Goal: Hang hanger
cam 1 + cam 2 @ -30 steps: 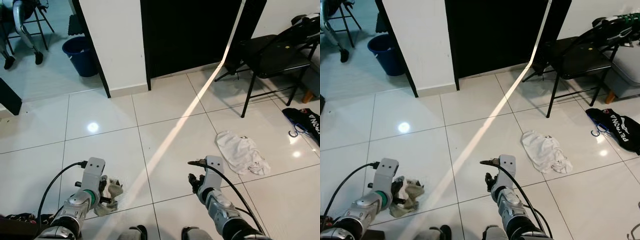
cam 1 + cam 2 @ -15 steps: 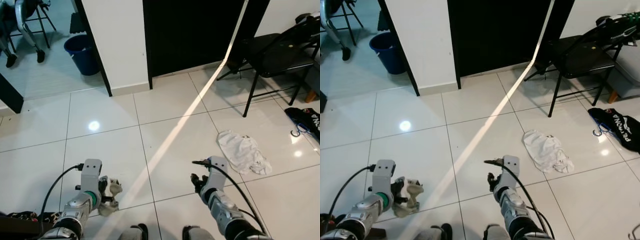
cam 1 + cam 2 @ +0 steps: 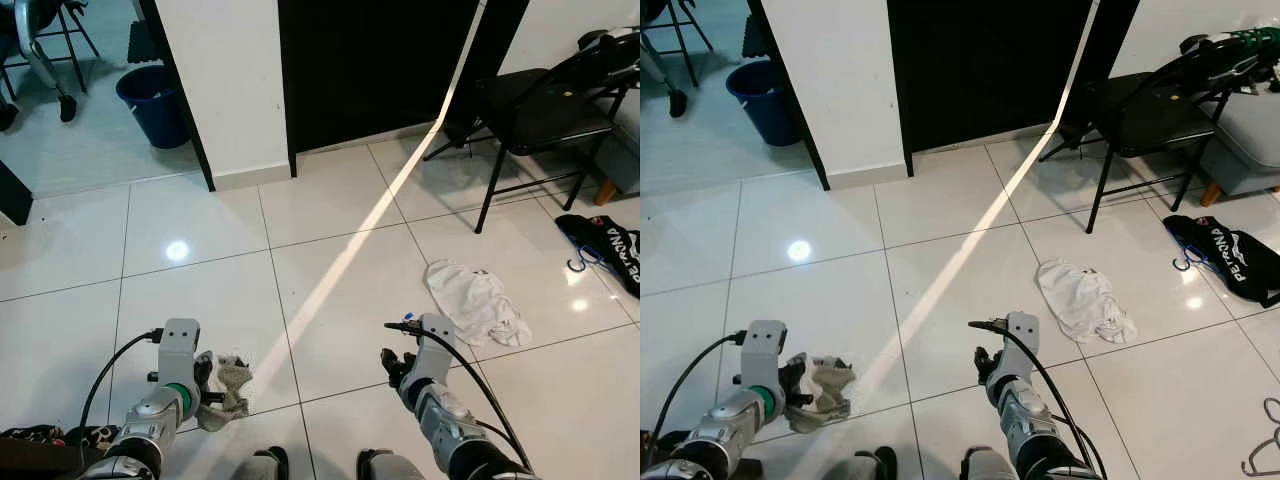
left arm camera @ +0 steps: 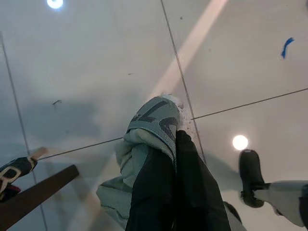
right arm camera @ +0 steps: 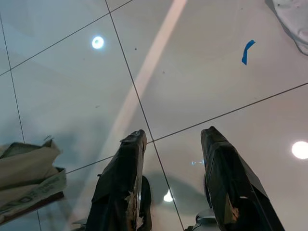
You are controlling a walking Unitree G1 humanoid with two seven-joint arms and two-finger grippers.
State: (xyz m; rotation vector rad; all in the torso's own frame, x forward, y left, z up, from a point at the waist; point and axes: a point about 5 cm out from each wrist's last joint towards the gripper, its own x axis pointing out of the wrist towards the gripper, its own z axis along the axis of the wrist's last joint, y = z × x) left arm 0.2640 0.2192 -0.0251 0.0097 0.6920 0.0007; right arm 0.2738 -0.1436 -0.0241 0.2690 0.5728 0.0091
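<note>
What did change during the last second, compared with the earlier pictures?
The camera shifted slightly, and the left gripper turned a little, its cloth swinging; nothing was taken or released. The left gripper stays shut on the pale cloth, the right gripper stays open and empty, and the white garment lies unmoved on the floor.

glossy white floor tiles (image 3: 330, 200) | crumpled white cloth (image 3: 476, 303) | round blue bucket (image 3: 154, 104) | black folding chair (image 3: 535, 110) | pale grey-green lettered cloth (image 4: 144, 154)

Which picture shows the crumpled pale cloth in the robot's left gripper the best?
The left wrist view: the crumpled pale green-grey cloth sits close up, pinched between the shut black fingers of the left gripper. Both eye views show it small, low by the left arm. The right wrist view catches just its edge.
</note>
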